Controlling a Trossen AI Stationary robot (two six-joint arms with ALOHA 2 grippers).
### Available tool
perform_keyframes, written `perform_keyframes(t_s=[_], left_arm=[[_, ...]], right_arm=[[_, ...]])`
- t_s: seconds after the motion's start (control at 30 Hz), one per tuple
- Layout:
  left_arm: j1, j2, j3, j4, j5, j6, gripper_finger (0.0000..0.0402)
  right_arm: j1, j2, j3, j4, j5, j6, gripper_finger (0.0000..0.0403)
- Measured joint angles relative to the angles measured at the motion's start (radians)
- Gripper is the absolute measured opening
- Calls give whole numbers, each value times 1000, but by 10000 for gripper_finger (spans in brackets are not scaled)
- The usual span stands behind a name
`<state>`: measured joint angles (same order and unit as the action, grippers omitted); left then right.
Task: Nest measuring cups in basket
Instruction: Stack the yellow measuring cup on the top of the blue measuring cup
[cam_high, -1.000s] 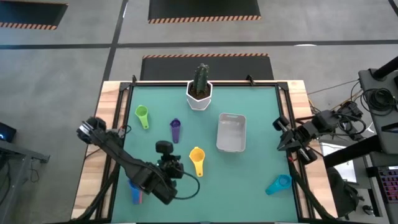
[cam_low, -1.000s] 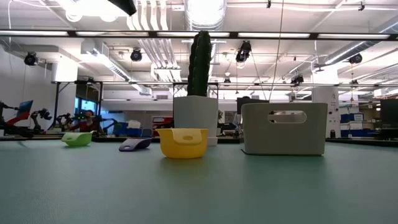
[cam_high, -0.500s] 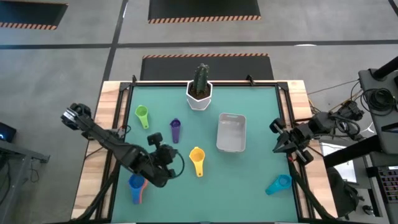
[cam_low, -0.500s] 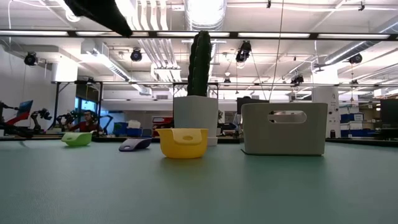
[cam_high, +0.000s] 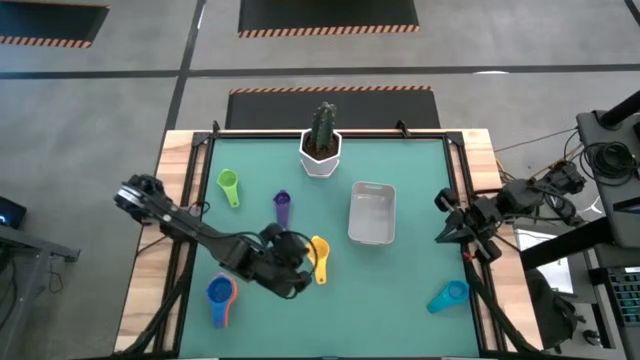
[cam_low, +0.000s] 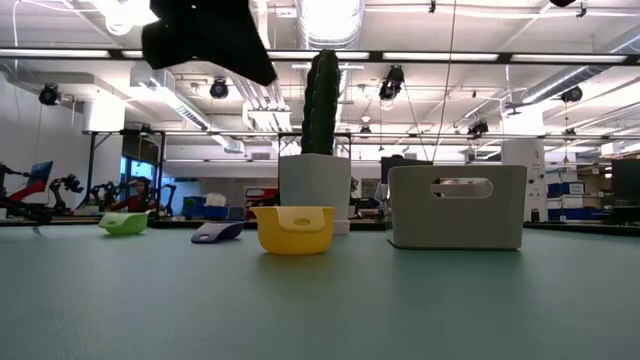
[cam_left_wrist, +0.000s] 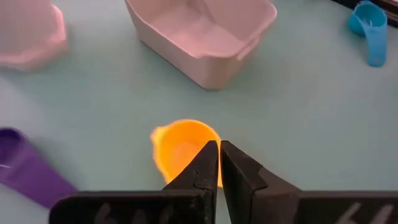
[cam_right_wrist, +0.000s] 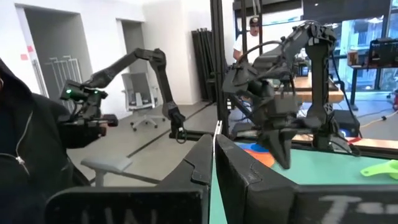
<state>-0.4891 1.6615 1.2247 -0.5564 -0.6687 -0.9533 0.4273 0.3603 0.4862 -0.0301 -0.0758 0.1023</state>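
My left gripper (cam_high: 298, 266) is shut and empty. It hangs well above the table beside the yellow cup (cam_high: 318, 258); in the left wrist view its fingertips (cam_left_wrist: 219, 144) point down at that cup (cam_left_wrist: 180, 146). The yellow cup stands on the mat, left of the light grey basket (cam_high: 372, 212). The green cup (cam_high: 229, 184) and the purple cup (cam_high: 282, 208) lie at the far left. A blue cup (cam_high: 219, 292) sits in an orange-red one at the near left. The teal cup (cam_high: 448, 296) lies at the near right. My right gripper (cam_high: 445, 232) waits shut at the table's right edge.
A white hexagonal pot with a cactus (cam_high: 321, 150) stands at the far edge, just behind the basket's left corner. In the low view the yellow cup (cam_low: 293, 230) stands in front of the pot, with the basket (cam_low: 457, 207) to its right. The green mat lies open between the basket and the teal cup.
My left gripper has moved slightly toward the table's right, staying beside the yellow cup. It has also come down, as more of it shows in the low view. The cups and the basket have stayed where they were.
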Motion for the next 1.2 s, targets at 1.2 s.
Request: perform_keyframes(t_s=[1.2], left_arm=[[125,355,233,-33,180,-81,149]], right_arm=[[0,-19,0,-52,-1,-7,9]])
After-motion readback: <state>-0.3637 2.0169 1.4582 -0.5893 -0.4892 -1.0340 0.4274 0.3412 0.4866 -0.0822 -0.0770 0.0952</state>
